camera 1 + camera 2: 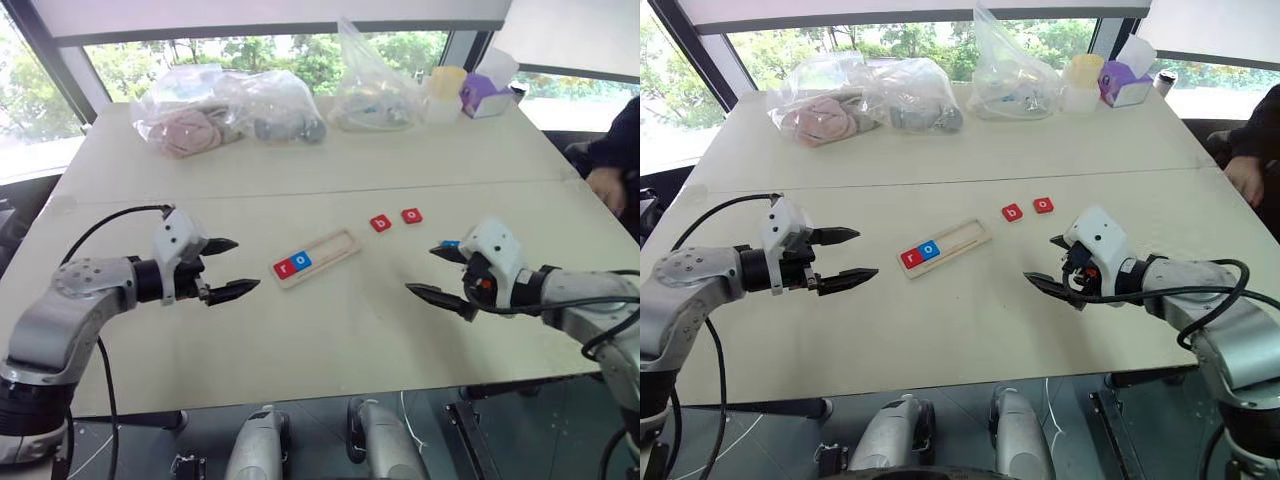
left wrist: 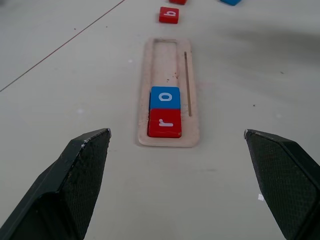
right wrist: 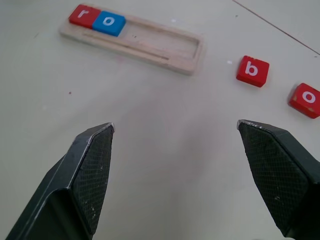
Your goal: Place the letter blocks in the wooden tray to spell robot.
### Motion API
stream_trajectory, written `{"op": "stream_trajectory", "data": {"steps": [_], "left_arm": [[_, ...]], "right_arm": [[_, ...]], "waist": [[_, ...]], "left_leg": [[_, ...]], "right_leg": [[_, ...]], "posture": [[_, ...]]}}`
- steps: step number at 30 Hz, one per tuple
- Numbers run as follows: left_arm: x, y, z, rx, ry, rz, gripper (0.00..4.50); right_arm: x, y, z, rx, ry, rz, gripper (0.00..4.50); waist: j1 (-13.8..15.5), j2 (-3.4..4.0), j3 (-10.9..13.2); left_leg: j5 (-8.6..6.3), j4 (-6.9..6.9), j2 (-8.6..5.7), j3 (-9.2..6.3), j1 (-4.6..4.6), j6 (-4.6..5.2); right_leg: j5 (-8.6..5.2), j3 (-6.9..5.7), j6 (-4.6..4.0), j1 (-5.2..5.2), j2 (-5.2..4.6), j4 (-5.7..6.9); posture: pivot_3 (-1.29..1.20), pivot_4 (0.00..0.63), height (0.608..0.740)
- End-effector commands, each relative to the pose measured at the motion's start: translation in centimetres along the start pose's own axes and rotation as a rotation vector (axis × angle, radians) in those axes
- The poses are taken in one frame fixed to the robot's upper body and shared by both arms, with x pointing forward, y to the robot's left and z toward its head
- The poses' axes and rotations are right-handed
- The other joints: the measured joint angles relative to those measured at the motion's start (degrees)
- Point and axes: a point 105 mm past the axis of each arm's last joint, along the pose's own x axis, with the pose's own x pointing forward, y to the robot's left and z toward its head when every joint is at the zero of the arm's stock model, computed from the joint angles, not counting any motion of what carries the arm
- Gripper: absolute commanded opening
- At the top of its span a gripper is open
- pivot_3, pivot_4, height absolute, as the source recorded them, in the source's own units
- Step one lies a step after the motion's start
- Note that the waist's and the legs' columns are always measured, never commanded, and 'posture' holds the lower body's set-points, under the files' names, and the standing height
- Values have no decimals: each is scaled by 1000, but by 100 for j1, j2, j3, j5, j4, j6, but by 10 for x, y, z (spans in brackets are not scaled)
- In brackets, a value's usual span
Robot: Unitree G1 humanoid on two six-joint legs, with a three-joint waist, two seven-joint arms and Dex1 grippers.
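Observation:
The wooden tray point(image 1: 338, 244) lies at the table's middle, slanting away to the right. Its near left end holds a red letter block "r" point(image 1: 283, 268) with a blue "o" point(image 1: 301, 261) beside it; the other part of the slot is bare. Loose on the table beyond the tray's far end lie a red "b" point(image 1: 380, 223) and a red "o" point(image 1: 411, 215). A blue block point(image 1: 450, 243) peeks out behind my right gripper. My left gripper point(image 1: 245, 265) hovers left of the tray, open and holding nothing. My right gripper point(image 1: 420, 270) hovers right of the tray, open too.
Clear plastic bags point(image 1: 225, 108) of items, a pale cup point(image 1: 446, 92) and a purple box point(image 1: 485, 95) stand along the far side of the table. A person's hand point(image 1: 605, 187) rests at the right edge. A seam point(image 1: 300, 190) crosses the tabletop.

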Motion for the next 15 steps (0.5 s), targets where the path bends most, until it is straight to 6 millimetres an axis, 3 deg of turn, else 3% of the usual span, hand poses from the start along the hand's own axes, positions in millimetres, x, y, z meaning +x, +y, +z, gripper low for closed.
{"op": "stream_trajectory", "data": {"steps": [1,7,15], "left_arm": [[-6,-3,11,49,-20,-12,4500],[-8,-7,25,25,-52,-41,4500],[-5,-9,18,22,-22,-57,4500]], "right_arm": [[-8,-3,14,-56,-25,29,4054],[-9,-13,16,-82,-29,7,4054],[-7,-8,15,-73,-35,5,4054]], "waist": [[-3,0,0],[6,0,0],[9,0,0]], "left_leg": [[0,0,0,0,-1,0],[0,2,0,0,2,0],[1,2,-4,4,1,0]], "right_leg": [[0,0,0,-1,0,0],[1,0,1,0,1,3],[5,3,-3,1,0,3]], "posture": [[0,150,740],[0,150,740],[0,150,740]]}}
